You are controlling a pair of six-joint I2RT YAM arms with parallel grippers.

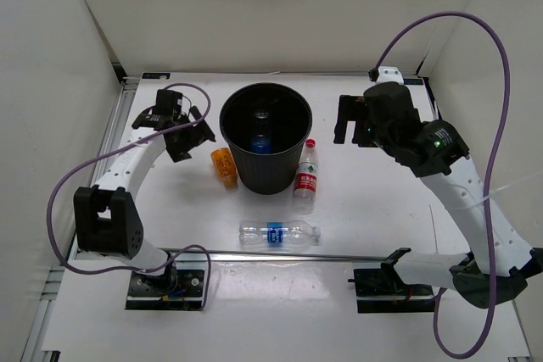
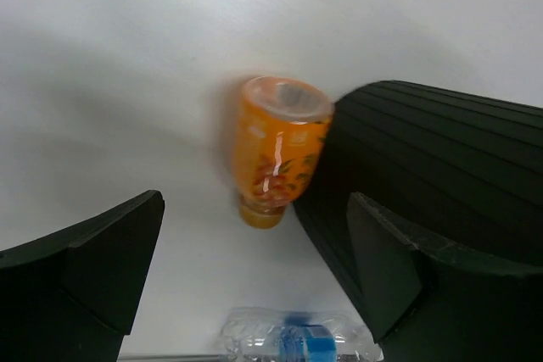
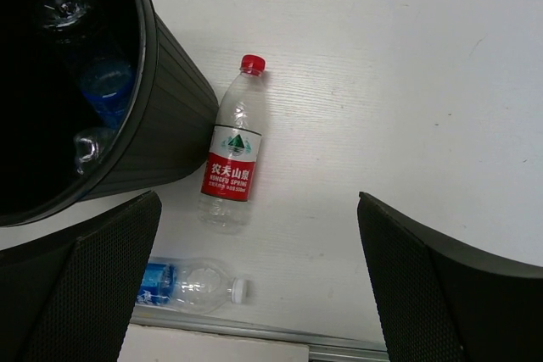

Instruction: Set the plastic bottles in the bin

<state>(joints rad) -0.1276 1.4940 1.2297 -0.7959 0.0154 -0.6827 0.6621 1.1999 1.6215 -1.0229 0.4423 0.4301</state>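
The black bin [image 1: 265, 129] stands at the table's middle back, with a blue-labelled bottle [image 1: 260, 131] inside; the right wrist view shows bottles in it [image 3: 103, 86]. A stubby orange bottle [image 1: 224, 164] lies against the bin's left side [image 2: 278, 152]. A red-labelled clear bottle [image 1: 306, 175] lies at its right [image 3: 233, 158]. A blue-labelled clear bottle [image 1: 278, 234] lies in front [image 3: 188, 284] [image 2: 297, 341]. My left gripper [image 1: 180, 127] is open and empty, above and left of the orange bottle. My right gripper [image 1: 349, 120] is open and empty, right of the bin.
A metal rail [image 1: 280, 253] runs along the table's near edge, just in front of the blue-labelled bottle. White walls enclose the table on the left, back and right. Purple cables loop from both arms.
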